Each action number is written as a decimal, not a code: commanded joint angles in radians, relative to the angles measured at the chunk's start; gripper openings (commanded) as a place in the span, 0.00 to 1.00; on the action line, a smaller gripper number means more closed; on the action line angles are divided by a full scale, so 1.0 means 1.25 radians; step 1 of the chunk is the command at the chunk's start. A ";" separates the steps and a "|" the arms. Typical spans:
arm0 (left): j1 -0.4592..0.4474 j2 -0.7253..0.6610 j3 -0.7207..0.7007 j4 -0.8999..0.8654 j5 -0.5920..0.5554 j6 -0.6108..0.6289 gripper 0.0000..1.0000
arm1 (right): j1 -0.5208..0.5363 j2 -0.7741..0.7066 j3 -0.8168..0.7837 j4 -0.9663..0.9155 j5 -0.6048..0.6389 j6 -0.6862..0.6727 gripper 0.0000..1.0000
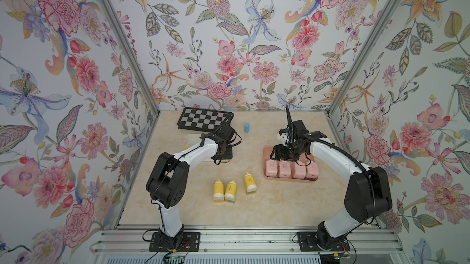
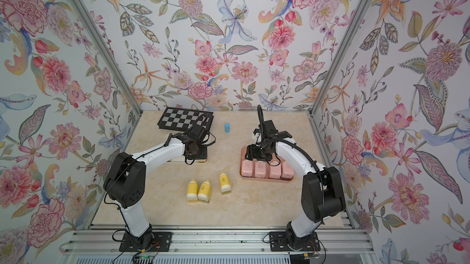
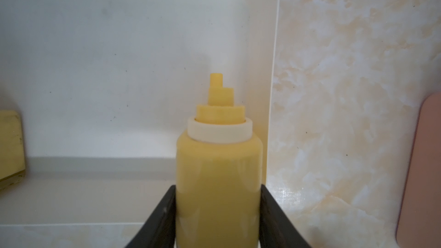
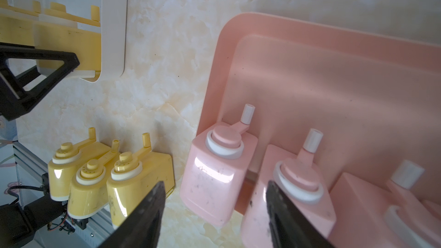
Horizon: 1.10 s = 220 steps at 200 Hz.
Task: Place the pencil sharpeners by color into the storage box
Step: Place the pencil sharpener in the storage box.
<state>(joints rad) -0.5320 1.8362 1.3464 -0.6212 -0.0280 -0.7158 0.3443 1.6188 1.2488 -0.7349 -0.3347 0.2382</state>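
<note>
The left gripper [image 3: 218,187] is clamping its jaws on the body of a yellow sharpener [image 3: 218,160], and it is holding that piece over the white storage box [image 3: 95,43], close to the wall that is facing the pink storage box [image 1: 265,158]; whether the piece is touching the box floor I cannot tell; a second yellow sharpener [image 3: 9,144] is lying in the same white box, apart from the held one; three yellow sharpeners [image 1: 230,190] are lying on the marble table [image 1: 279,199] between the two arms, two of them touching side by side and the third [image 1: 250,182] sitting just beside them toward the pink box; four pink sharpeners [image 1: 284,170] are standing in a tight row along the near edge of the pink box; the right gripper [image 4: 214,183] is hovering above that row with its jaws parted and nothing between them; a blue cylinder [image 1: 246,127] is standing upright near the back, just beside a checkerboard [image 1: 203,120].
</note>
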 commanded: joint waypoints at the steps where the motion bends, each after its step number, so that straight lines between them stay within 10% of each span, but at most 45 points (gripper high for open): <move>1: 0.007 0.021 -0.001 0.015 0.008 -0.013 0.36 | -0.007 -0.023 -0.011 0.004 -0.012 -0.016 0.68; 220: -0.003 0.059 0.000 0.022 0.011 -0.015 0.51 | -0.016 -0.032 -0.022 0.010 -0.019 -0.019 0.68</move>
<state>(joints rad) -0.5320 1.8553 1.3479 -0.6010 -0.0296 -0.7227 0.3313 1.6054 1.2301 -0.7273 -0.3458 0.2382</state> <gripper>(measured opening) 0.503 0.684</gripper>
